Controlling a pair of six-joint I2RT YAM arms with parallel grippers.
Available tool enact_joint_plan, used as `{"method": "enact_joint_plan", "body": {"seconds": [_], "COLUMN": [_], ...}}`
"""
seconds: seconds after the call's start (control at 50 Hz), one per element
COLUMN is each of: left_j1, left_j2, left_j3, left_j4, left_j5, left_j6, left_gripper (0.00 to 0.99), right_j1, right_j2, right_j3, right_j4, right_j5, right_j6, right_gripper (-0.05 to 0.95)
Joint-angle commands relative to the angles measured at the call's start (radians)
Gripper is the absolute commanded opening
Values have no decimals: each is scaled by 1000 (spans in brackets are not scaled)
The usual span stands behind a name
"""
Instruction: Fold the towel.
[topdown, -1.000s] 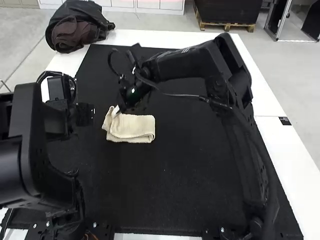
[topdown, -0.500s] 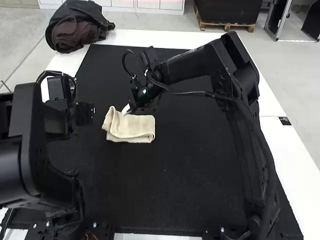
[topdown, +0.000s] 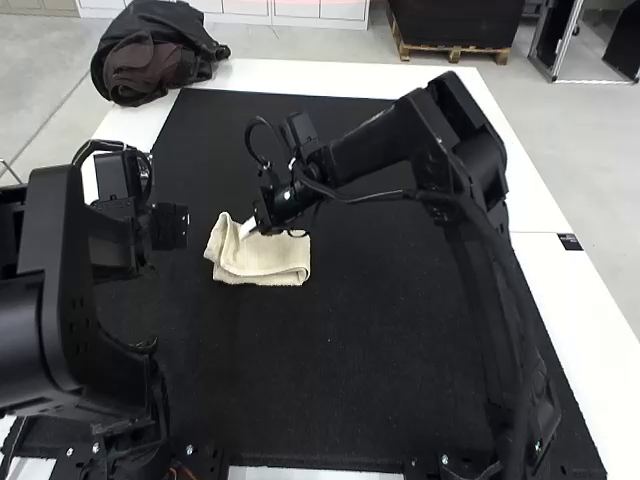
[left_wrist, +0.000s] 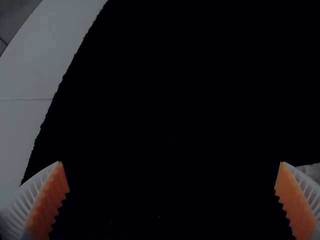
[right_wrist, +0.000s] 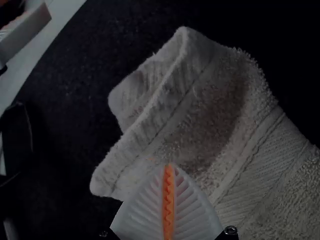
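Nearest, a matt black covering (topdown: 320, 390) spreads over the white tabletop (topdown: 590, 340). Midway up it lies the cream towel (topdown: 268, 262), a compact, roughly oblong packet, so the folding looks well along; what is left, I judge, is settling its loose, upturned end at the left arm's side. That end shows a soft rolled hem, plush pile and a flat ribbed band. The left gripper (left_wrist: 171, 163) waits beside it, white ribbed fingers wide apart; the right gripper (right_wrist: 169, 166) has its fingers together over the towel, no cloth visible between them.
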Motion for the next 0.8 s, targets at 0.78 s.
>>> {"method": "enact_joint_plan", "body": {"seconds": [0.78], "left_j1": [5], "left_j2": [23], "left_j3": [36], "left_j4": [27], "left_j5": [0], "left_j6": [-8], "left_gripper": [967], "right_j1": [20], "right_j2": [80], "right_j3": [91], "right_j4": [62], "right_j5": [-56], "right_j6": [70], "right_gripper": [-26]}}
